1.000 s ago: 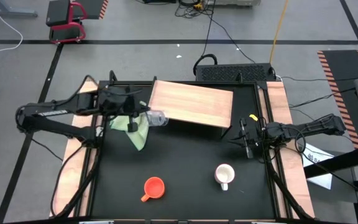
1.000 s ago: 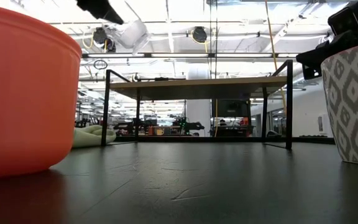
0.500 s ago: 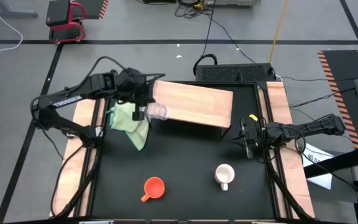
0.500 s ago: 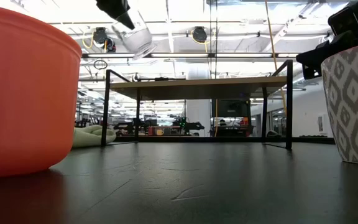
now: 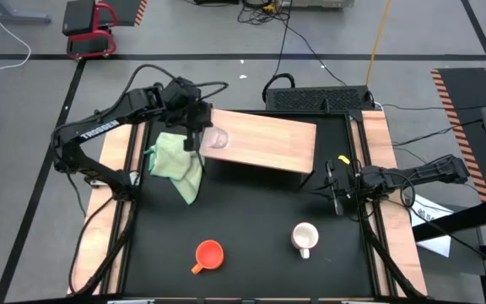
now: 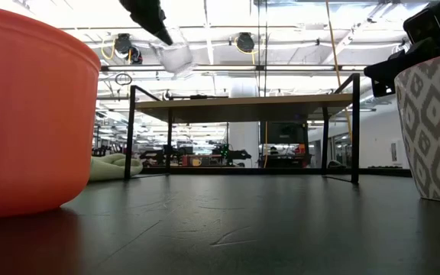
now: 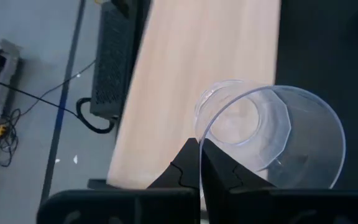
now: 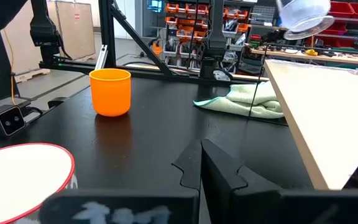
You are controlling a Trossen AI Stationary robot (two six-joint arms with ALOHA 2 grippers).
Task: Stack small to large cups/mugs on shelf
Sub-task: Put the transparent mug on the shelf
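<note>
Left gripper is clamped on the rim of the small clear glass cup, holding it tilted in the air above the left end of the shelf; the low view shows the cup well clear of the board. Right gripper is closed on nothing and waits near the right edge of the desk, just off the shelf's front right corner. Desk surface is matte black with pale wooden side strips; the shelf is a light-brown wooden board on a dark frame along the far edge, its top bare. Behind the desk lies a grey floor with cables. A light green cloth lies on the desk beside the shelf's left end. An orange mug and a white mug stand apart near the front edge, with open black surface between them and the shelf.
</note>
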